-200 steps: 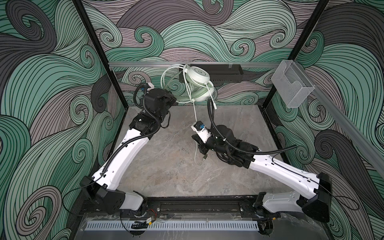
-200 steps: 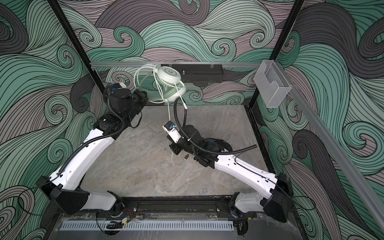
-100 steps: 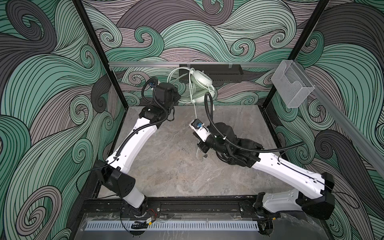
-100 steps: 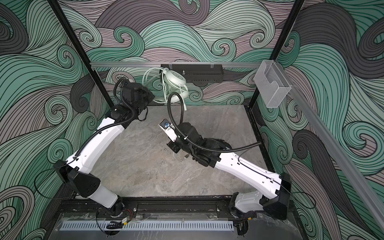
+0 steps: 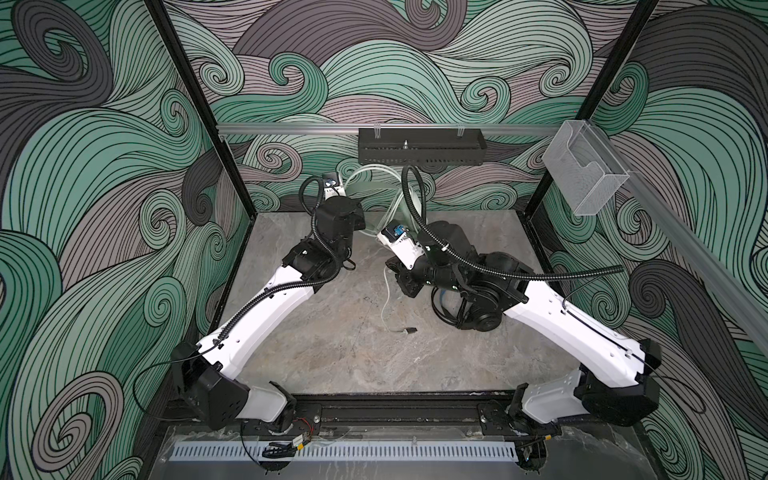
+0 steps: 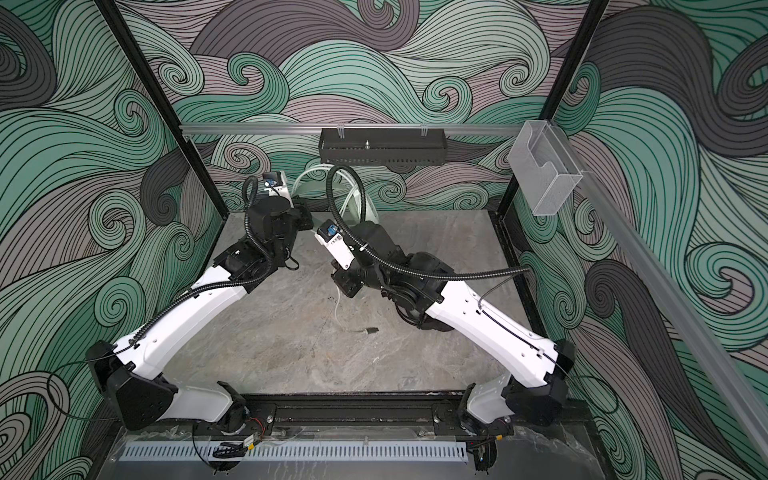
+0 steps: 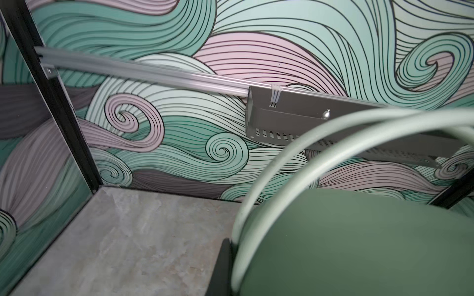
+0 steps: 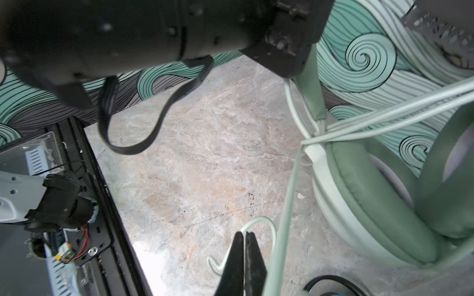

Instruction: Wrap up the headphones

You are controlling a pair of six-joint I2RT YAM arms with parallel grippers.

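The mint-green headphones (image 5: pixel 400 199) hang low at the back of the table in both top views (image 6: pixel 353 201). My left gripper (image 5: pixel 365 226) is shut on them. In the left wrist view the green ear pad (image 7: pixel 359 243) and pale headband (image 7: pixel 279 164) fill the lower right beside one black finger (image 7: pixel 222 266). The white cable (image 5: pixel 384 299) is wound round the headband (image 8: pixel 311 138) and drops to its plug (image 5: pixel 409 331) on the table. My right gripper (image 8: pixel 245 237) is shut on this cable (image 8: pixel 259 220). The black headphones (image 5: pixel 478 320) lie mostly hidden under the right arm.
A black shelf (image 5: pixel 419 145) hangs on the back rail, just above the headphones. A clear plastic box (image 5: pixel 582 174) is fixed to the right rail. Patterned walls close in the marble table (image 5: pixel 332 353) on three sides.
The left arm has brought the mint-green headphones down from beside the black shelf toward the table. The right gripper has stayed shut on the cable and risen a little.
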